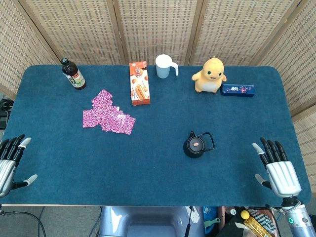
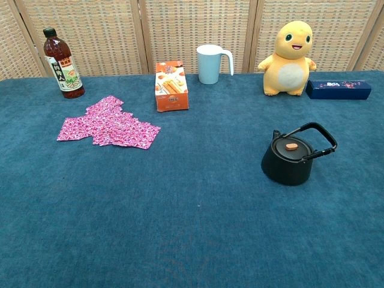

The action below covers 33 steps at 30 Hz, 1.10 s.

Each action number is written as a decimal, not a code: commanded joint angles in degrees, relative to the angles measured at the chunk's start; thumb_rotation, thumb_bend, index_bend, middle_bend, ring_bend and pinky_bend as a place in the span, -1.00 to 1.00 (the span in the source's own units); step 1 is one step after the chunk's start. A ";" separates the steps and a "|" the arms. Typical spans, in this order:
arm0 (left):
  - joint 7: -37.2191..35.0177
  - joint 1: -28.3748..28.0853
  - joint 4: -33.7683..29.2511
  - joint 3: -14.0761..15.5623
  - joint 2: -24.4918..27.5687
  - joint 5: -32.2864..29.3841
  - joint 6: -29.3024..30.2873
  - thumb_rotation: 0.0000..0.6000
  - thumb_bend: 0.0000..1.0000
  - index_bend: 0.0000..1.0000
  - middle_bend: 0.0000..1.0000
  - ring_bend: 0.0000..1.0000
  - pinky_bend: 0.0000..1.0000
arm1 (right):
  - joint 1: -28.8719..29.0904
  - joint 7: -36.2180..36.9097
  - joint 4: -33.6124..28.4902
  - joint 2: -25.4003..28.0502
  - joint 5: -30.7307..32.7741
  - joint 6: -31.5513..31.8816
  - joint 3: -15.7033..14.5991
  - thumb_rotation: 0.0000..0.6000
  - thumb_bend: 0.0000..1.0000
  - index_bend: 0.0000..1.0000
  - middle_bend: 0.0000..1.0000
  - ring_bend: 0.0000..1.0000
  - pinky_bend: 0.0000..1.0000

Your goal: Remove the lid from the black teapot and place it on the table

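Left hand [image 1: 11,163] is at the near left edge, fingers spread and pointing away, thumb out to the side, holding nothing. Right hand [image 1: 277,168] is at the near right edge, back up, fingers apart, empty. Chest view shows neither.

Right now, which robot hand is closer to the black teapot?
The right hand. It hovers open at the table's near right edge, off to the black teapot's right. The left hand is at the far left edge, much farther away.

Blue-carpeted table [image 1: 59,163]: teapot [image 1: 195,146] (lid on), bottle [image 1: 73,74], pink packets [image 1: 106,114], orange box [image 1: 139,83], mug [image 1: 165,66], yellow toy [image 1: 210,75], blue case [image 1: 238,90].
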 commanded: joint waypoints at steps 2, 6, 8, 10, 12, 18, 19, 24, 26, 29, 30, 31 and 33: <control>0.12 -0.04 -0.01 0.03 -0.08 -0.08 -0.21 1.00 -0.76 -1.00 -1.00 -1.00 -1.00 | -0.55 0.59 0.20 -0.17 -0.20 -0.05 0.61 1.00 -1.00 -1.00 -1.00 -1.00 -1.00; 0.26 -0.03 -0.07 0.06 -0.11 -0.03 -0.22 1.00 -0.76 -1.00 -1.00 -1.00 -1.00 | -0.32 2.57 -0.93 0.08 -0.34 -1.77 0.72 1.00 -1.00 -1.00 -1.00 -1.00 -1.00; 0.31 -0.01 -0.07 0.00 -0.14 -0.07 -0.15 1.00 -0.76 -1.00 -1.00 -1.00 -1.00 | 0.25 4.89 -1.63 0.23 -0.67 -3.30 0.66 1.00 -1.00 -1.00 -1.00 -1.00 -1.00; 0.38 -0.05 0.00 -0.08 -0.19 -0.27 -0.25 1.00 -0.76 -1.00 -1.00 -1.00 -1.00 | 1.55 7.39 -2.33 0.35 -1.38 -5.64 0.85 1.00 -0.99 -0.99 -1.00 -1.00 -1.00; 0.37 -0.18 0.15 -0.23 -0.24 -0.68 -0.58 1.00 -0.76 -1.00 -1.00 -1.00 -1.00 | 3.71 8.60 -3.52 0.41 -1.90 -8.56 1.55 1.00 -0.92 -0.95 -1.00 -1.00 -1.00; 0.35 -0.62 0.66 -0.65 -0.52 -1.41 -1.27 1.00 -0.76 -1.00 -1.00 -1.00 -1.00 | 12.98 6.26 -11.80 0.75 4.13 -21.68 8.05 1.00 -0.53 -0.60 -1.00 -1.00 -1.00; 0.41 -0.70 0.76 -0.65 -0.57 -1.47 -1.45 1.00 -0.76 -1.00 -1.00 -1.00 -1.00 | 13.85 4.64 -12.38 0.22 5.76 -22.93 9.02 1.00 -0.47 -0.52 -1.00 -1.00 -1.00; 0.38 -0.94 1.02 -0.75 -0.68 -1.88 -1.98 1.00 -0.76 -1.00 -1.00 -1.00 -1.00 | 18.87 -1.71 -14.69 -2.28 16.24 -30.93 13.22 1.00 -0.33 -0.28 -1.00 -1.00 -1.00; 0.28 -0.98 1.04 -0.81 -0.65 -2.05 -2.08 1.00 -0.76 -1.00 -1.00 -1.00 -1.00 | 20.04 -3.76 -14.74 -3.06 18.90 -32.23 14.00 1.00 -0.28 -0.23 -1.00 -1.00 -1.00; -0.01 -1.09 1.17 -0.90 -0.61 -2.38 -2.37 1.00 -0.76 -1.00 -1.00 -1.00 -1.00 | 22.17 -7.94 -14.17 -5.46 23.63 -33.47 15.22 1.00 -0.16 -0.15 -1.00 -1.00 -1.00; -0.05 -1.12 1.20 -0.89 -0.61 -2.44 -2.45 1.00 -0.76 -1.00 -1.00 -1.00 -1.00 | 22.69 -9.30 -13.74 -6.16 24.59 -33.46 15.38 1.00 -0.11 -0.12 -1.00 -1.00 -1.00; -0.10 -1.14 1.23 -0.89 -0.61 -2.48 -2.52 1.00 -0.76 -1.00 -1.00 -1.00 -1.00 | 23.17 -10.73 -13.30 -6.89 25.48 -33.35 15.48 1.00 -0.07 -0.09 -1.00 -1.00 -1.00; -0.21 -1.22 1.27 -0.89 -0.60 -2.57 -2.70 1.00 -0.76 -1.00 -1.00 -1.00 -1.00 | 24.26 -13.40 -12.56 -8.51 27.79 -33.36 15.75 1.00 -0.04 -0.04 -1.00 -1.00 -1.00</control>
